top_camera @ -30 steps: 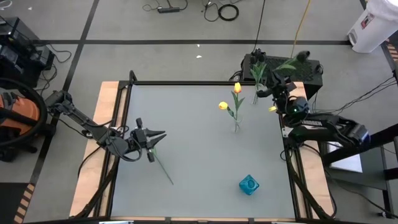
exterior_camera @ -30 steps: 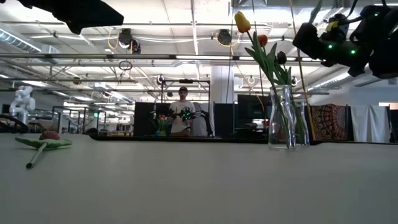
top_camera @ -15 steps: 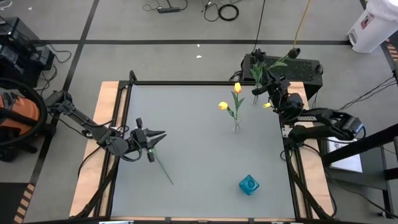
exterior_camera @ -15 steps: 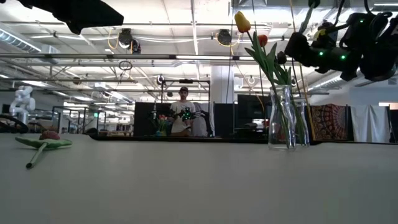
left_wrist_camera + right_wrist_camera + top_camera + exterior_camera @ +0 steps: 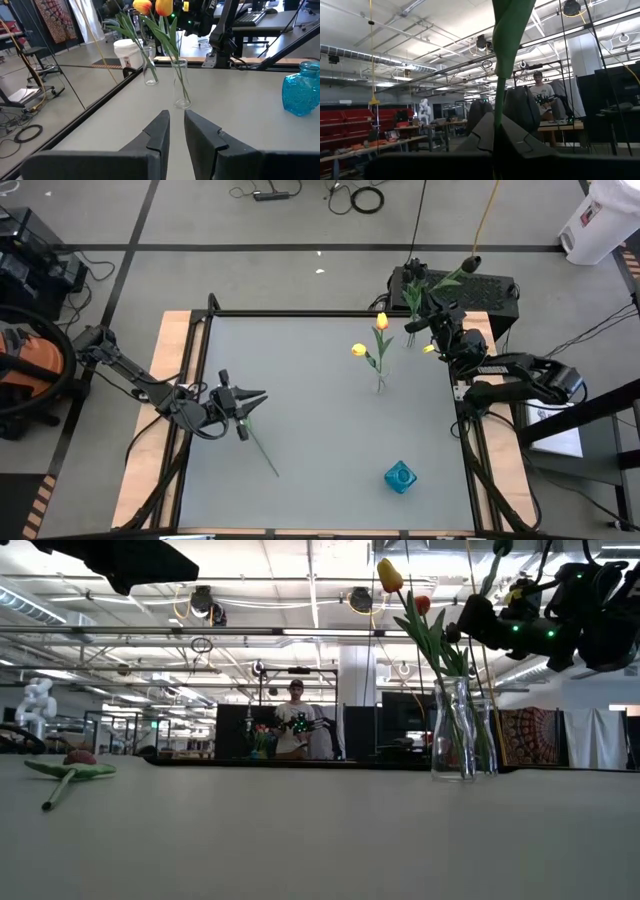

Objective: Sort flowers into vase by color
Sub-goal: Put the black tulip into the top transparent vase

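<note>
My right gripper [image 5: 412,327] is near the table's far right corner, shut on a tulip with a dark head [image 5: 473,261] and green leaves. It hovers just beside a clear vase [image 5: 409,340] holding stems. A second clear vase [image 5: 380,383] holds two yellow tulips [image 5: 381,320]. In the low view the vases [image 5: 452,730] overlap, showing yellow, red and dark heads. A red-headed tulip [image 5: 258,442] lies flat on the table's left, its stem [image 5: 55,792] on the surface. My left gripper [image 5: 258,396] waits above this tulip's head end, fingers a narrow gap apart [image 5: 176,117]. My right gripper pinches the tulip's green stem [image 5: 496,107] between its two fingers [image 5: 520,137]. The fingers tilt upward, pointing toward the table's far edge and a little left, and lie across the stem. The tulip is lifted clear and stands roughly upright, its leaf [image 5: 512,20] and head above the fingers.
A blue glass vase [image 5: 400,477] stands near the table's near right area. A dark box [image 5: 455,288] sits beyond the far right corner. The table's middle [image 5: 320,410] is bare. A person [image 5: 293,730] stands far back in the room.
My right gripper has moved toward the table's far edge and left, closing on the far clear vase, carrying the dark tulip with it; most of the move came in the first half second. It has stayed shut on the stem.
</note>
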Controlling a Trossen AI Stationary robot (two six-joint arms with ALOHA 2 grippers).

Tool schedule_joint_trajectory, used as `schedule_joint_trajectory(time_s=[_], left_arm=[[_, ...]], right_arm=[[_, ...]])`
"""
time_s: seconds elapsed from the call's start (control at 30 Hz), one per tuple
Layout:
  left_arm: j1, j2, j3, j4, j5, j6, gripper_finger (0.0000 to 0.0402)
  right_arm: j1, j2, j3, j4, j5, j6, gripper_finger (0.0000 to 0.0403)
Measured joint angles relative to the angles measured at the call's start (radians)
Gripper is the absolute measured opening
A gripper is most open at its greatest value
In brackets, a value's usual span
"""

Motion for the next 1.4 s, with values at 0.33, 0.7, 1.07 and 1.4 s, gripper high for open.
schedule_joint_trajectory(time_s=[0.33, 0.7, 1.07, 1.4], left_arm=[[0.000, 0.001, 0.000, -0.001, 0.013, -0.024, 0.0066], [0.000, 0.006, 0.000, -0.003, 0.019, -0.024, 0.0066], [0.000, 0.006, 0.000, -0.002, 0.029, -0.025, 0.0066], [0.000, 0.006, 0.000, -0.002, 0.029, -0.025, 0.0066]], right_arm=[[0.000, 0.000, 0.000, -0.021, 0.000, 0.000, 0.0000], [0.000, 0.000, -0.001, -0.041, 0.003, 0.000, 0.0000], [0.000, -0.001, -0.001, -0.057, 0.003, -0.003, 0.0000], [0.001, -0.001, -0.001, -0.066, -0.007, 0.000, 0.0000]])
